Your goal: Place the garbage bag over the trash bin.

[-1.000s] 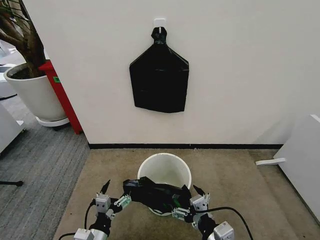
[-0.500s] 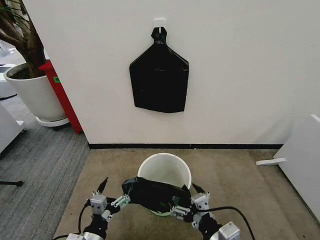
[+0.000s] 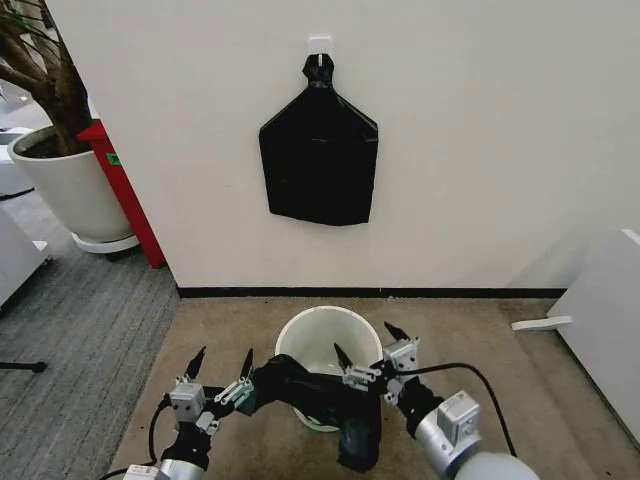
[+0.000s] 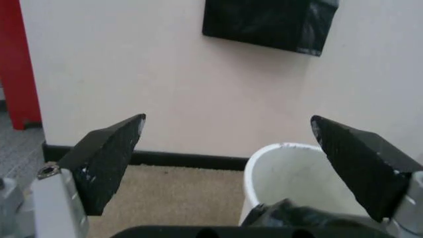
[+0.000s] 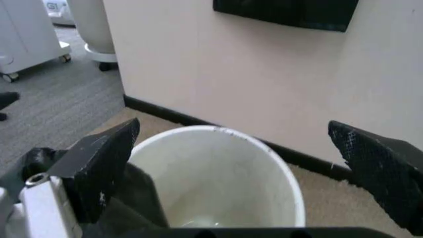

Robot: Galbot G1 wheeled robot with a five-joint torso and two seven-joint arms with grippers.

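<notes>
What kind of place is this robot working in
Probably an office corner: grey carpet tiles beside a tan mat, a big white plant pot with a tree, and a white wheeled cabinet nearby.

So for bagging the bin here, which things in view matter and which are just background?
Job: garbage bag draped over the near rim of the trash bin; left gripper and right gripper, both open.
Background: hanging bag bundle, plant pot, red stand.
</notes>
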